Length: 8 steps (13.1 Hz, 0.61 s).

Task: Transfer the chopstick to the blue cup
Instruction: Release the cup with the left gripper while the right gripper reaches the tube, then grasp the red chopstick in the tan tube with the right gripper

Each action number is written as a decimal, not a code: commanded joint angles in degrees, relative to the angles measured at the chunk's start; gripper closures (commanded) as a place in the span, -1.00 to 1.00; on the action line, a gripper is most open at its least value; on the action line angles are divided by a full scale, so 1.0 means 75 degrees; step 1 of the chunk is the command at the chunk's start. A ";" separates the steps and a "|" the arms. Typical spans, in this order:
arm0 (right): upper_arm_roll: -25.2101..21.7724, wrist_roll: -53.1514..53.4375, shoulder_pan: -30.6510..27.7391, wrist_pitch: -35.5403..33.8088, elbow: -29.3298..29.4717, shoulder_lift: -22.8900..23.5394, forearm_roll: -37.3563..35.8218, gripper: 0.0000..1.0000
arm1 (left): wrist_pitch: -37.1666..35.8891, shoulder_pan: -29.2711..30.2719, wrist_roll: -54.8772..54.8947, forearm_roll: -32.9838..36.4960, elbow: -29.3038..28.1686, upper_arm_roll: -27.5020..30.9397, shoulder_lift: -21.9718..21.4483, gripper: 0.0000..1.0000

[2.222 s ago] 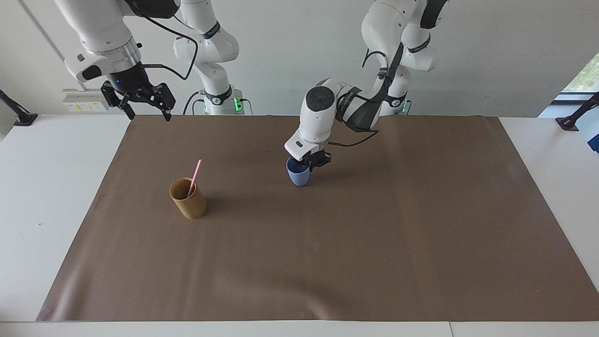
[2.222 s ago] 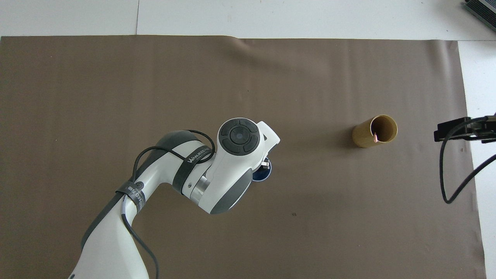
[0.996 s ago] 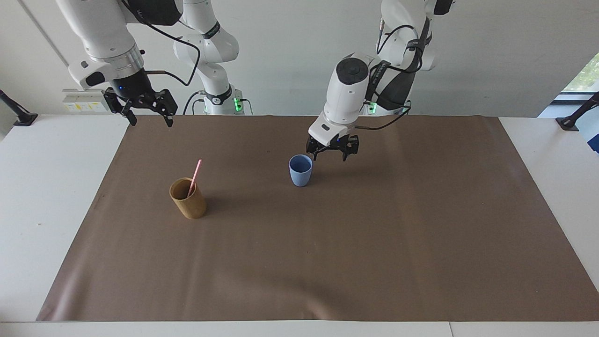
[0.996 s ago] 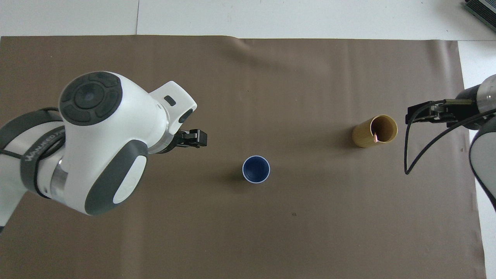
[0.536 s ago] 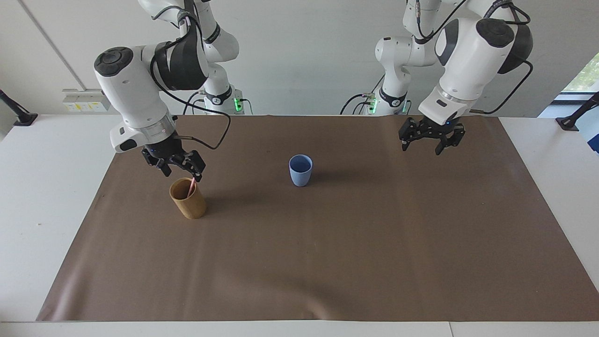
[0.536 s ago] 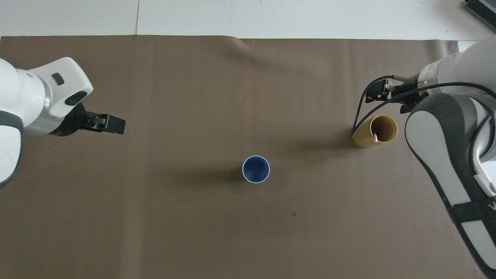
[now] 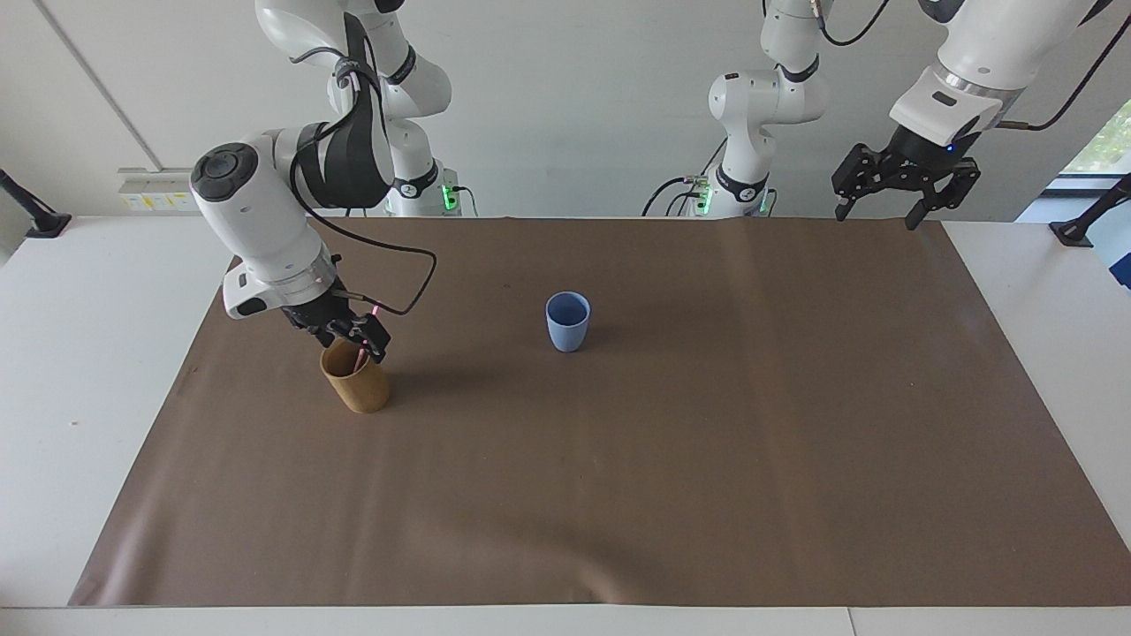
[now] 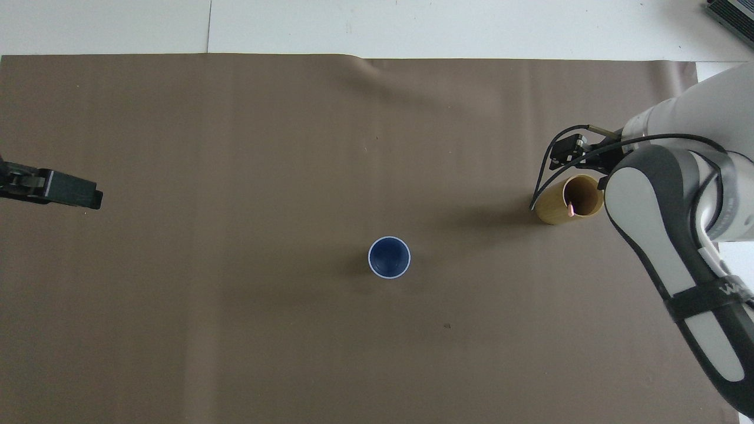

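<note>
The pink chopstick [image 7: 360,359] leans in the brown cup [image 7: 356,385], toward the right arm's end of the table; its top end [image 8: 570,207] shows inside the brown cup [image 8: 556,207] from above. My right gripper [image 7: 356,339] is above that cup and a little to one side, open, with the stick not yet between its fingers; whether they touch it I cannot tell. The blue cup [image 7: 566,321] stands upright and empty [image 8: 389,257] mid-table. My left gripper [image 7: 876,215] hangs open and empty high over the mat, at the left arm's end; it also shows in the overhead view [image 8: 65,191].
A brown mat [image 7: 618,495] covers most of the white table [image 7: 88,353]. The right arm's forearm [image 8: 660,235] hangs over the mat's end beside the brown cup. A cable [image 7: 415,283] loops from the right wrist.
The right gripper has dropped toward the chopstick above the brown cup. The left gripper, away from the blue cup a second ago, has risen and swung out to its own end of the table.
</note>
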 commanded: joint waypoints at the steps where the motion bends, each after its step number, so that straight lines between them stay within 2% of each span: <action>1: 0.0047 0.0214 -0.0098 0.0045 -0.0624 -0.0462 0.0349 -1.00 | -0.0257 0.0102 0.0053 0.0217 0.0376 -0.0091 0.0168 -1.00; 4: 0.0047 0.0144 -0.0121 -0.0363 -0.0883 -0.0685 0.0455 -1.00 | -0.0385 0.0266 0.0064 0.0228 -0.0138 -0.0079 -0.0194 -1.00; 5: 0.0047 0.0179 -0.0110 -0.0586 -0.0906 -0.0708 0.0455 -0.90 | -0.0362 0.0255 0.0029 0.0217 -0.0140 -0.0091 -0.0208 -1.00; 8: 0.0047 0.0156 -0.0121 -0.0682 -0.0953 -0.0755 0.0467 -0.31 | -0.0338 0.0266 0.0029 0.0193 -0.0140 -0.0079 -0.0196 -1.00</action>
